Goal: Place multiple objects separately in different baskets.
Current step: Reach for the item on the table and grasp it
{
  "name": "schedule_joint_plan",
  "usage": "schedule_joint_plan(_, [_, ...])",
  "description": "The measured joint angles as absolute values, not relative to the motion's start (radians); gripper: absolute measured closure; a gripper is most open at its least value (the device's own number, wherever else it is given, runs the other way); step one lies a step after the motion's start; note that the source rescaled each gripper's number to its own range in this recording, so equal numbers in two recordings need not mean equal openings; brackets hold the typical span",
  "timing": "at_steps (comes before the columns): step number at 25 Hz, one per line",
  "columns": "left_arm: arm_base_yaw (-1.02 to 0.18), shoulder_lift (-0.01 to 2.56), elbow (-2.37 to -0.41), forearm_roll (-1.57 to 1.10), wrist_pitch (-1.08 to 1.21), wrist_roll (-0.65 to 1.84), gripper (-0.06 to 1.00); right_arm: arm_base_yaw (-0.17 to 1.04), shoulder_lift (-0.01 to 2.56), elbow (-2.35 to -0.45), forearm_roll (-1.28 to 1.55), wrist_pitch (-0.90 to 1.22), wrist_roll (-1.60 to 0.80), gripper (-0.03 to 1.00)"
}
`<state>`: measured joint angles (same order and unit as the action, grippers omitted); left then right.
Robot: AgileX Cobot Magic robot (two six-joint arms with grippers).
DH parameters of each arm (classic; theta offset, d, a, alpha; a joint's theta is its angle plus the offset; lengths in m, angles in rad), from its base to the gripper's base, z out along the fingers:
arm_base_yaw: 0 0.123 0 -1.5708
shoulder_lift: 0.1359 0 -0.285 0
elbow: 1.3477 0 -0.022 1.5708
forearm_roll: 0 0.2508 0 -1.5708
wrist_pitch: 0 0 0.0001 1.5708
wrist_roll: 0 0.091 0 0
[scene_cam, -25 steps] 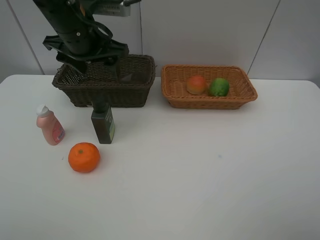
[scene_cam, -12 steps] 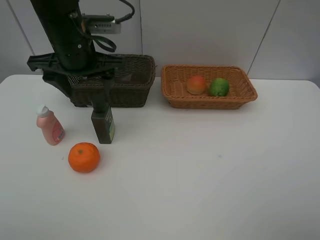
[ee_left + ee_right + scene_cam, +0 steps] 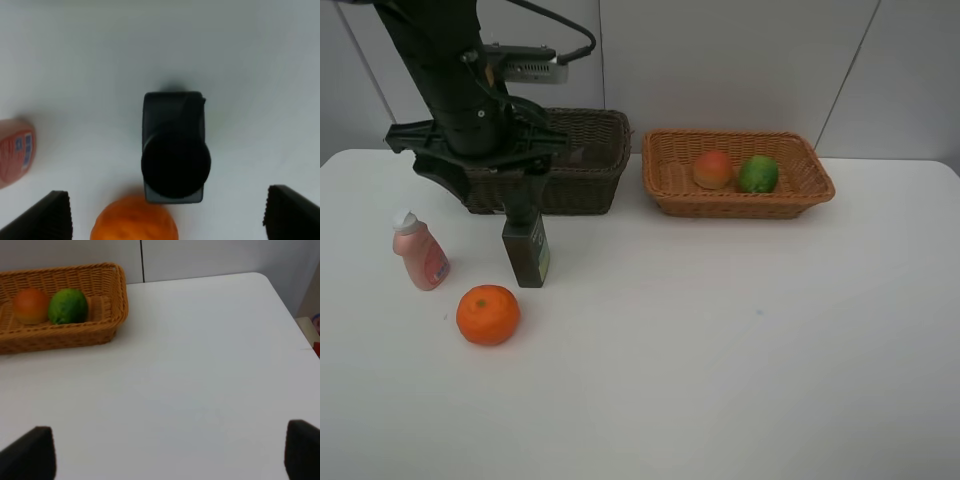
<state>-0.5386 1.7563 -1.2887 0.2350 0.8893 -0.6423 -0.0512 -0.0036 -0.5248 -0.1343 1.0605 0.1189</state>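
Exterior high: nearest, we are seeing the orange [image 3: 488, 315], pink bottle [image 3: 420, 252] and dark green bottle [image 3: 526, 252] on the white table [image 3: 720, 350], our left gripper [image 3: 170, 214] gaping empty above the green one. Beyond, the tan basket [image 3: 740, 206] is holding peach [image 3: 713, 169] and lime [image 3: 758, 174] beside the dark basket [image 3: 588, 185]; our right gripper [image 3: 165, 450] is gaping empty too.

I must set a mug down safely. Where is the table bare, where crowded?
Bare: the table in front of the light basket and its near right part. Crowded: the left, before the dark basket: pink bottle, orange, and dark green bottle under the left gripper.
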Motion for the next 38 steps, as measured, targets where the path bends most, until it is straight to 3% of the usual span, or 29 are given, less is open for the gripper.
schedule_joint_plan(25, [-0.538, 1.923, -1.266, 0.279, 0.75, -0.637, -0.05, -0.051, -0.004, -0.525, -0.134, 1.06, 0.119, -0.01])
schedule_joint_plan(35, [-0.474, 1.93, -1.192, 0.178, 0.65, -0.628, -0.05, -0.051, -0.004, -0.525, -0.134, 1.06, 0.119, -0.01])
schedule_joint_plan(38, [-0.47, 1.93, -1.192, 0.17, 0.636, -0.614, 0.0, -0.051, -0.004, -0.525, -0.134, 1.06, 0.119, -0.01])
